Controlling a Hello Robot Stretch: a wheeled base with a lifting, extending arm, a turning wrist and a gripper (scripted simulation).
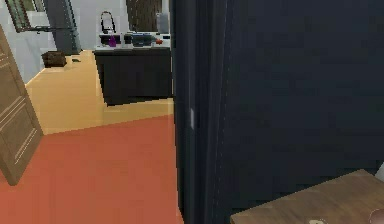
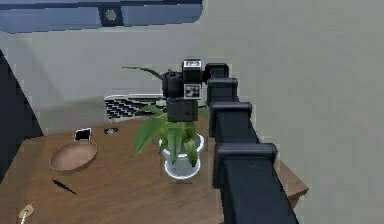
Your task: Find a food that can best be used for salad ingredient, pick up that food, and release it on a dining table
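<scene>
One dark arm (image 2: 240, 150) rises from the near edge of a wooden table (image 2: 120, 195) and reaches toward its far edge. At the arm's end stand two white marker squares (image 2: 190, 70). Just beside them is the gripper (image 2: 178, 108), which overlaps the leaves of a potted plant (image 2: 160, 130). Because the plant stands at and behind the fingers, it cannot be told whether the gripper grasps anything. The plant's pale pot (image 2: 183, 166) sits near the middle of the surface. A brown bowl (image 2: 73, 156) lies toward the left edge, with a thin dark pen (image 2: 64, 186) nearer the front. A small black-and-white card (image 2: 82, 133) lies behind the bowl, and a white keyboard with black keys lies along the back edge.

In the forward view, a tall dark panel (image 1: 280, 90) fills the right half above one table corner. Across the red floor (image 1: 100, 170) stands a dark counter (image 1: 135, 70) carrying small items, among them a purple one (image 1: 112, 40). Which of these, if any, is the salad food cannot be told.
</scene>
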